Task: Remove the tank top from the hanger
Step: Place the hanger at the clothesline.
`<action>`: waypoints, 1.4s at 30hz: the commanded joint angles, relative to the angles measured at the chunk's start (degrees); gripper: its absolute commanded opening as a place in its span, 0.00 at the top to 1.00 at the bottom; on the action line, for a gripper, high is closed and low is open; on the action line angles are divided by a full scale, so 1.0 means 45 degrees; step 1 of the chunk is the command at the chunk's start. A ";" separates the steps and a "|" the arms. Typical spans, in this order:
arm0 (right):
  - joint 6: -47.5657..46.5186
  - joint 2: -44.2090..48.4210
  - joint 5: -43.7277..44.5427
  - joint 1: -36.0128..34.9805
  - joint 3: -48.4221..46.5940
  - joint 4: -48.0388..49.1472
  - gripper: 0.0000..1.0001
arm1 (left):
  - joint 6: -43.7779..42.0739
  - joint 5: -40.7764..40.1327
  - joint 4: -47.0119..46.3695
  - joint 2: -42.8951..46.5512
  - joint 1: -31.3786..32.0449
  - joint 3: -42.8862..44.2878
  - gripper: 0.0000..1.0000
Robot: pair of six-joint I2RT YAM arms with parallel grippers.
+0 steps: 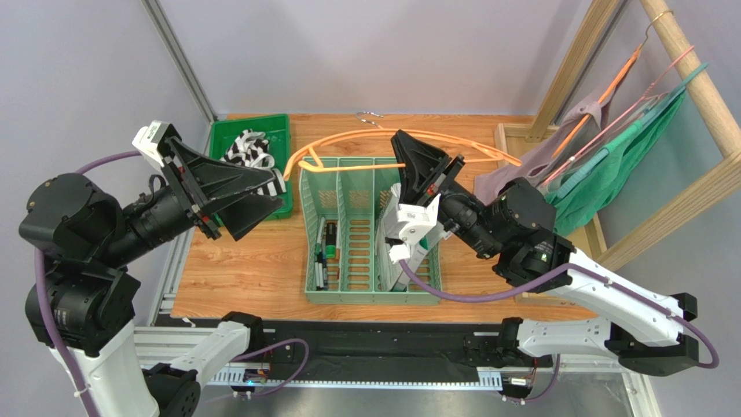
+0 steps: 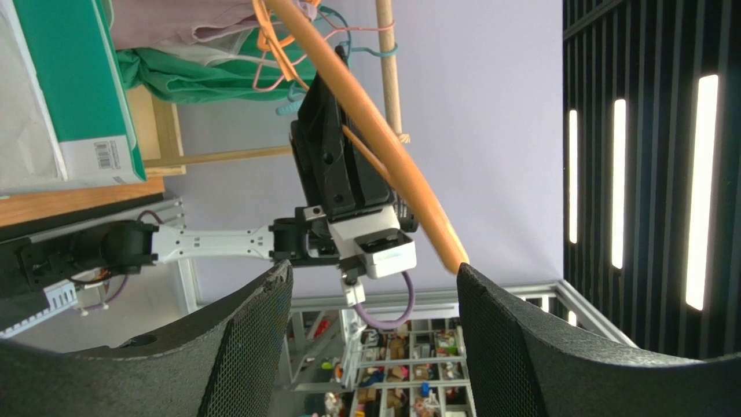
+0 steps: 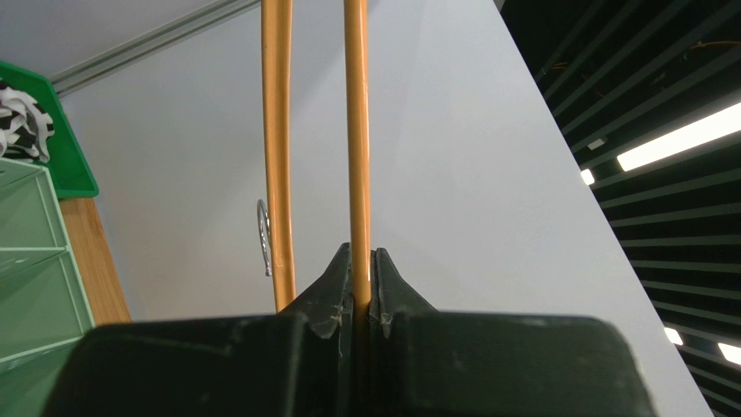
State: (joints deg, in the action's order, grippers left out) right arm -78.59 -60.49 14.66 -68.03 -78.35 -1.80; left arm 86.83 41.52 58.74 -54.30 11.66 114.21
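tank top, by my reading the black-and-white cloth, lies bunched in the green tray at the bench's far left, apart from the orange hanger. the right pincer is clenched on one thin bar of that bare hanger, holding it above the green rack. the left pincer is released and grasps nothing, hovering high above the table by the hanger's left end. risks: the narrow grip may let the hanger swivel or slip into the rack, and the spread left fingers could snag the hanger when moving.
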 commanded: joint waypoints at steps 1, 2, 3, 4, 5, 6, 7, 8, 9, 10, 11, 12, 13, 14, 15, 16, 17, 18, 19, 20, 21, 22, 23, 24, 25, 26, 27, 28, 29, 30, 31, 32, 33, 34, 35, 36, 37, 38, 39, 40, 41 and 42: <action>-0.1012 0.0122 0.0766 -0.0350 0.0359 0.0499 1.00 | 0.0646 0.0519 -0.0338 -0.0179 0.0026 0.0011 0.25; -0.1110 0.0122 0.0863 -0.0428 0.0398 0.0556 1.00 | 0.0763 0.0675 -0.0435 -0.0121 0.0026 -0.0125 0.25; -0.1188 0.0160 0.0864 -0.0487 0.0515 0.0557 1.00 | 0.0899 0.0754 -0.0572 0.0035 0.0026 -0.0301 0.25; -0.1247 0.0122 0.0826 -0.0546 0.0554 0.0557 1.00 | 0.1113 0.0851 -0.0805 0.0094 0.0026 -0.0728 0.26; -0.1286 0.0083 0.0806 -0.0546 0.0593 0.0557 1.00 | 0.1135 0.1045 -0.1059 0.0153 0.0026 -0.0868 0.26; -0.1344 0.0083 0.0806 -0.0566 0.0729 0.0634 1.00 | 0.1135 0.1144 -0.1081 0.0173 0.0026 -0.0927 0.27; -0.1480 0.0102 0.0825 -0.0643 0.0808 0.0751 1.00 | 0.1096 0.1222 -0.1061 0.0173 0.0007 -0.1024 0.27; -0.1520 0.0122 0.0806 -0.0702 0.0847 0.0984 1.00 | 0.1038 0.1359 -0.1042 0.0192 0.0026 -0.1064 0.27; -0.1579 0.0083 0.0806 -0.0761 0.0848 0.1045 1.00 | 0.1018 0.1379 -0.1042 0.0212 0.0007 -0.1161 0.28; -0.1637 0.0063 0.0825 -0.0897 0.0848 0.1103 1.00 | 0.0979 0.1437 -0.1042 0.0212 0.0026 -0.1239 0.28; -0.1773 0.0044 0.0806 -0.0937 0.0848 0.1181 1.00 | 0.0901 0.1515 -0.1003 0.0231 0.0026 -0.1279 0.28; -0.1852 -0.0014 0.0806 -0.0995 0.0828 0.1182 1.00 | 0.0881 0.1555 -0.1003 0.0193 0.0026 -0.1279 0.30; -0.1911 -0.0034 0.0806 -0.1112 0.0828 0.1201 1.00 | 0.0823 0.1594 -0.1003 0.0173 0.0026 -0.1279 0.32; -0.2066 -0.0073 0.0806 -0.1151 0.0828 0.1201 1.00 | 0.0803 0.1652 -0.1003 0.0134 0.0026 -0.1260 0.34; -0.2164 -0.0132 0.0767 -0.1190 0.0828 0.1201 1.00 | 0.0706 0.1692 -0.1003 0.0095 0.0026 -0.1202 0.37; -0.2301 -0.0152 0.0786 -0.1230 0.0944 0.1298 1.00 | 0.0628 0.1731 -0.1003 0.0056 0.0026 -0.1182 0.38; -0.2437 -0.0171 0.0748 -0.1269 0.1061 0.1705 1.00 | 0.0588 0.1886 -0.1003 0.0056 0.0026 -0.1182 0.40; -0.2787 -0.0210 0.0651 -0.1269 0.1121 0.1845 1.00 | 0.0433 0.1945 -0.1022 0.0036 0.0026 -0.1240 0.45; -0.2926 -0.0268 0.0630 -0.1308 0.1218 0.2039 1.00 | 0.0393 0.1965 -0.1042 0.0036 0.0026 -0.1279 0.48; -0.3043 -0.0327 0.0611 -0.1308 0.1316 0.2428 1.00 | 0.0335 0.2081 -0.1022 0.0056 0.0026 -0.1337 0.52; -0.3218 -0.0347 0.0533 -0.1327 0.1355 0.2529 1.00 | 0.0276 0.2141 -0.1042 0.0075 0.0026 -0.1454 0.60; -0.3278 -0.0405 0.0455 -0.1308 0.1394 0.2626 1.00 | 0.0121 0.2160 -0.1080 0.0095 0.0007 -0.1513 0.62; -0.3356 -0.0406 0.0416 -0.1308 0.1511 0.2898 1.00 | 0.0023 0.2199 -0.1119 0.0095 0.0026 -0.1533 0.65; -0.3453 -0.0425 0.0377 -0.1366 0.1608 0.3036 1.00 | -0.0036 0.2200 -0.1217 0.0095 0.0007 -0.1610 0.68; -0.3783 -0.0464 0.0337 -0.1386 0.1706 0.3405 1.00 | -0.0134 0.2219 -0.1411 0.0095 0.0026 -0.1669 0.69; -0.3864 -0.0464 0.0279 -0.1425 0.1804 0.3563 1.00 | -0.0193 0.2219 -0.1529 0.0095 0.0007 -0.1708 0.71; -0.3903 -0.0464 0.0259 -0.1445 0.1882 0.3642 1.00 | -0.0271 0.2181 -0.1704 0.0114 0.0026 -0.1806 0.79; -0.3942 -0.0484 0.0278 -0.1464 0.1902 0.3682 1.00 | -0.0426 0.2180 -0.1822 0.0095 0.0026 -0.1807 0.88; -0.3943 -0.0561 0.0317 -0.1464 0.1922 0.3759 1.00 | -0.0737 0.2103 -0.1804 0.0075 0.0026 -0.1845 0.99; -0.3943 -0.0620 0.0646 -0.1464 0.1903 0.3799 1.00 | -0.0953 0.2025 -0.1823 0.0075 0.0026 -0.1904 1.00; -0.4001 -0.0678 0.0901 -0.1464 0.1922 0.3838 0.99 | -0.1168 0.1947 -0.1862 0.0114 0.0026 -0.1962 1.00; -0.3962 -0.0718 0.1116 -0.1503 0.1980 0.4051 0.96 | -0.1711 0.1675 -0.1823 0.0095 0.0007 -0.1982 1.00; -0.3827 -0.0737 0.1524 -0.1523 0.2019 0.4092 0.96 | -0.1968 0.1537 -0.1804 0.0114 0.0026 -0.2079 1.00; -0.3632 -0.0699 0.1664 -0.1639 0.2116 0.4092 0.96 | -0.2183 0.1381 -0.1900 0.0134 0.0026 -0.2080 1.00; -0.3031 -0.0621 0.1743 -0.1698 0.2195 0.4227 0.96 | -0.2495 0.1070 -0.1978 0.0115 0.0007 -0.2080 1.00; -0.2754 -0.0466 0.1840 -0.1776 0.2311 0.4306 0.95 | -0.3001 0.0932 -0.1979 0.0114 0.0026 -0.1964 1.00; -0.2577 -0.0406 0.1880 -0.1796 0.2506 0.4384 0.90 | -0.3218 0.0814 -0.2057 0.0076 0.0007 -0.1924 1.00; -0.2363 -0.0348 0.1899 -0.1816 0.2643 0.4520 0.82 | -0.3414 0.0581 -0.2077 0.0037 0.0026 -0.1846 1.00; -0.2264 -0.0289 0.1938 -0.1816 0.2722 0.4618 0.72 | -0.3861 0.0463 -0.2077 0.0017 0.0026 -0.1672 1.00; -0.2224 -0.0288 0.1997 -0.1797 0.2742 0.4658 0.52 | -0.4039 0.0365 -0.2058 0.0017 0.0026 -0.1592 1.00; -0.2127 -0.0346 0.2075 -0.1816 0.2665 0.4620 0.44 | -0.4196 0.0209 -0.2019 -0.0003 0.0026 -0.1572 1.00; -0.1565 -0.0424 0.2404 -0.1777 0.2509 0.4523 0.39 | -0.4661 0.0150 -0.2018 -0.0003 0.0007 -0.1533 1.00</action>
State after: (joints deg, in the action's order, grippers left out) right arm -90.37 -62.81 22.55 -75.57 -66.26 14.85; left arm 74.52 46.28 52.95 -53.63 11.88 105.56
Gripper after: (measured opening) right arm 0.486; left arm 0.066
